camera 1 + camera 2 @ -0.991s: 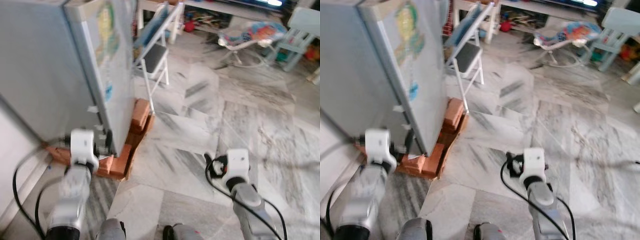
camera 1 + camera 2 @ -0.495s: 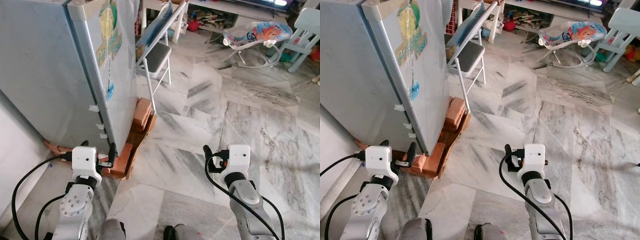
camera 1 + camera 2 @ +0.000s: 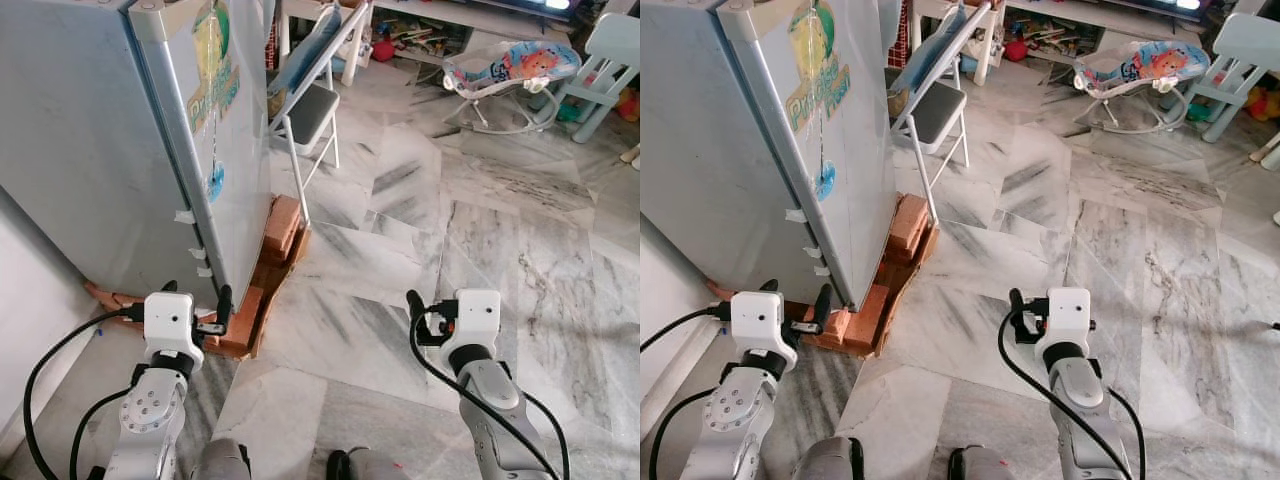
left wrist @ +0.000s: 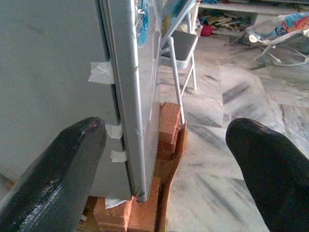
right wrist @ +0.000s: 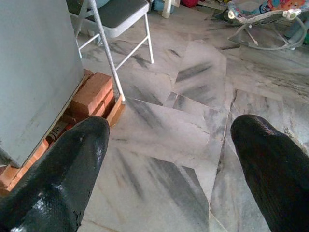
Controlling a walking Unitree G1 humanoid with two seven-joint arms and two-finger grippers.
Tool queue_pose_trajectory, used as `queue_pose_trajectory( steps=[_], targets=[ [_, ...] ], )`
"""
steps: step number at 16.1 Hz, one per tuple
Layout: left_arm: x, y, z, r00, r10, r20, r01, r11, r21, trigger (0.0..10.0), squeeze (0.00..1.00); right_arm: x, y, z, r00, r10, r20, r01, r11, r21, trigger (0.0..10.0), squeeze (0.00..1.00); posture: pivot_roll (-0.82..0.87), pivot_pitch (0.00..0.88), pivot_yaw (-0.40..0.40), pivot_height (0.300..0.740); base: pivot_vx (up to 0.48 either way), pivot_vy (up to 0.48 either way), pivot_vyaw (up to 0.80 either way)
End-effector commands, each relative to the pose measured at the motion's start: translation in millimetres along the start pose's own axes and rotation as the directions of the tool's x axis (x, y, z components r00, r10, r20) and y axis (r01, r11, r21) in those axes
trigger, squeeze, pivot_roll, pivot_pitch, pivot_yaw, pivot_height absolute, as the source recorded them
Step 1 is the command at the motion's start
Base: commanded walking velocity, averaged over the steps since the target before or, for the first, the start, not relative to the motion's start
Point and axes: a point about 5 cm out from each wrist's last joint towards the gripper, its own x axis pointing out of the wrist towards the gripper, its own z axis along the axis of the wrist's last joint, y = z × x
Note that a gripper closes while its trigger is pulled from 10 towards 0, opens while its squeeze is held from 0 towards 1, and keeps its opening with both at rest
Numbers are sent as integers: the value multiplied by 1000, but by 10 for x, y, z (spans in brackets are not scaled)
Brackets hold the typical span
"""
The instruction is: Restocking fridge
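Robot stands at the corner of the fridge (image 3: 110,150), which occupies the left of the head views: grey side panel toward the camera, door face with stickers (image 3: 213,70) turned toward the room, door shut. Fridge is raised on a stack of red bricks (image 3: 275,235) with a wooden board alongside, all on the marble floor (image 3: 420,230). Bits of tape (image 4: 102,72) sit along the door seam. Left gripper (image 3: 192,300) is held low at the fridge's bottom corner, near the bricks; the left wrist view shows its fingers (image 4: 53,169) spread wide with the door edge between them in the line of sight, nothing gripped, no contact evident. Right gripper (image 3: 1025,305) is held forward over the floor, well apart from the fridge; its fingers (image 5: 58,169) are also spread and empty. Behind the fridge: a folding chair (image 3: 310,105); farther back a baby bouncer (image 3: 505,70) and a pale blue child's chair (image 3: 610,45). No food or stock items can be made out. Judgement on progress: very early, approach stage only. Door not yet opened, nothing picked up, nothing visibly placed. Remaining: get around to the door's front, open it, fetch items, load shelves, close.
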Motion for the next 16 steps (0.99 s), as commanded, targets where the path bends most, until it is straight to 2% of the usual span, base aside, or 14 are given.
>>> queue_pose_trajectory(
  steps=[1, 16],
  targets=[
    [-2, -10, 17, 1000, -3, 4, 3, 1000, 3, 10000, 0, -17, -29, 11, 1000, -15, 0, 15, 1000, 3, 10000, 0, 115, 122, -73, 740, 0, 0, 0],
    [-2, -10, 17, 1000, -3, 4, 3, 1000, 3, 10000, 0, -17, -29, 11, 1000, -15, 0, 15, 1000, 3, 10000, 0, 115, 122, -73, 740, 0, 0, 0]
  ],
)
